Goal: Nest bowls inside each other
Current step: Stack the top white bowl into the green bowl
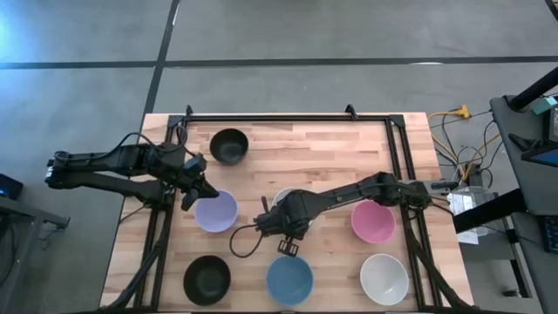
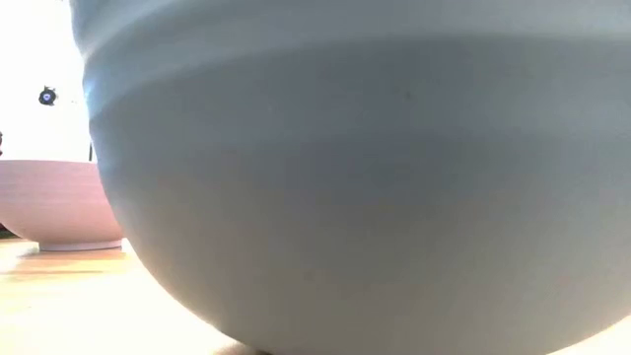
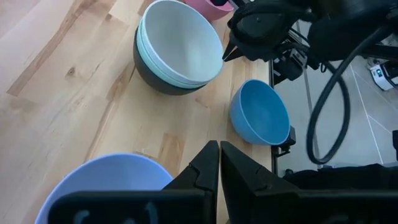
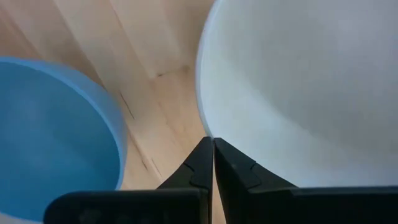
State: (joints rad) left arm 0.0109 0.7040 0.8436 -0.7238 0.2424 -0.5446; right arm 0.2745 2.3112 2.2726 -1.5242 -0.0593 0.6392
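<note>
High view: left gripper (image 1: 187,202), fingers together and empty, sits beside the lavender bowl (image 1: 216,211); right gripper (image 1: 289,248), likewise shut and empty, hangs between the started stack (image 3: 178,53) and the blue bowl (image 1: 289,279), likely next.

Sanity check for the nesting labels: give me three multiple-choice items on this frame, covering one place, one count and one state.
1. The right arm's jaws are:
A. over the pink bowl
B. between the stack and the blue bowl
C. at the lone black bowl by the far edge

2. Bowls in the stack:
A. three
B. two
C. five

3. The left arm's jaws are:
A. open wide around the lavender bowl
B. shut on the blue bowl
C. shut, holding nothing

Answers:
1 B: the right wrist view shows blue on one side of the jaws and the stack's white bowl on the other.
2 A: the left wrist view shows white inside pale green inside black.
3 C: the left fingers meet with nothing between them, next to the lavender bowl's rim.
</note>
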